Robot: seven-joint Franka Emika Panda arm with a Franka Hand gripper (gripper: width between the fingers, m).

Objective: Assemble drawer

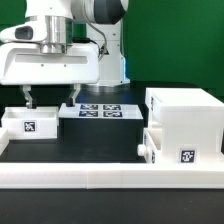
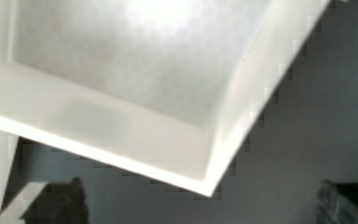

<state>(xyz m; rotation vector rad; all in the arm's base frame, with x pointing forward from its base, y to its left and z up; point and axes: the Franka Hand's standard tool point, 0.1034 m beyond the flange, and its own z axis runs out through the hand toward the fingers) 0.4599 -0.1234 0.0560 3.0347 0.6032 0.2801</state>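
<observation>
A low white open-top drawer (image 1: pixel 28 122) with a square marker on its side sits on the dark table at the exterior view's left. My gripper (image 1: pixel 50 97) hangs just above and behind it, fingers spread wide, holding nothing. In the wrist view the drawer's rim and wall (image 2: pixel 247 95) fill most of the picture, with one corner pointing toward the gap between my dark fingertips (image 2: pixel 55 200); my gripper (image 2: pixel 202 205) is open and apart from it. A second drawer (image 1: pixel 168 146) with a marker and a small knob (image 1: pixel 142 150) sits low in the tall white housing (image 1: pixel 185 108).
The marker board (image 1: pixel 100 110) lies flat on the table behind the middle. A long white rail (image 1: pixel 110 178) runs across the table. The housing stands at the exterior view's right.
</observation>
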